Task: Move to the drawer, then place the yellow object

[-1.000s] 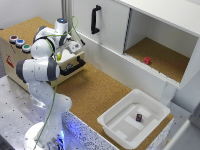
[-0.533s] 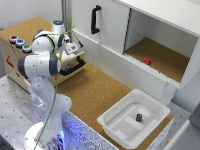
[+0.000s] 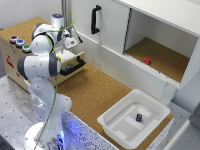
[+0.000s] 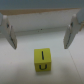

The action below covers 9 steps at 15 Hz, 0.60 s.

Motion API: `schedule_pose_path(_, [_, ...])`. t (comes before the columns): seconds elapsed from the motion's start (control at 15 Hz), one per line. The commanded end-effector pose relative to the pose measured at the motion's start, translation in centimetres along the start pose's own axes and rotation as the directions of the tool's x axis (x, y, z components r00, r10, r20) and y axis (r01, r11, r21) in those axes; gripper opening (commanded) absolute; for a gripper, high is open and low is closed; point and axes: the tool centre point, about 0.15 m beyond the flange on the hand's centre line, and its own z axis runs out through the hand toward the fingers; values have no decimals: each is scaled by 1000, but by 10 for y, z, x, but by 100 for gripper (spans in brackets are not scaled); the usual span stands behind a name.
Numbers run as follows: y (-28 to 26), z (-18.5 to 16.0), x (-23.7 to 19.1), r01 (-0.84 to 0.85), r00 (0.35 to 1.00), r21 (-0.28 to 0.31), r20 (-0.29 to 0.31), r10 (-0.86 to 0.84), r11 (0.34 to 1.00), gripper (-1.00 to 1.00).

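Wrist view: jaws wide, yellow object lies free between them. Lifting skewed could clip it or the drawer front.

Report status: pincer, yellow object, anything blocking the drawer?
Pincer open, fingers apart, over the open drawer. Yellow object lying free below the fingertips, not gripped. Nothing seen in the way.

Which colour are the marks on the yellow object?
Black, on the yellow object; wrist view shows it best.
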Motion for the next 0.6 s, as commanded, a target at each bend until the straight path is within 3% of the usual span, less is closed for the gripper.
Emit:
schedule_pose_path(0.0, [3, -7, 2, -15, 1000, 37, 9, 14, 999, 100])
schedule_pose_path(0.2, [3, -7, 2, -15, 1000, 37, 9, 14, 999, 100])
schedule_pose_path(0.27, [0, 0, 0, -2, 1000, 0, -1, 2, 1000, 100])
schedule_pose_path(0.53, [-7, 0, -7, 122, 992, 54, 25, -123, 991, 100])
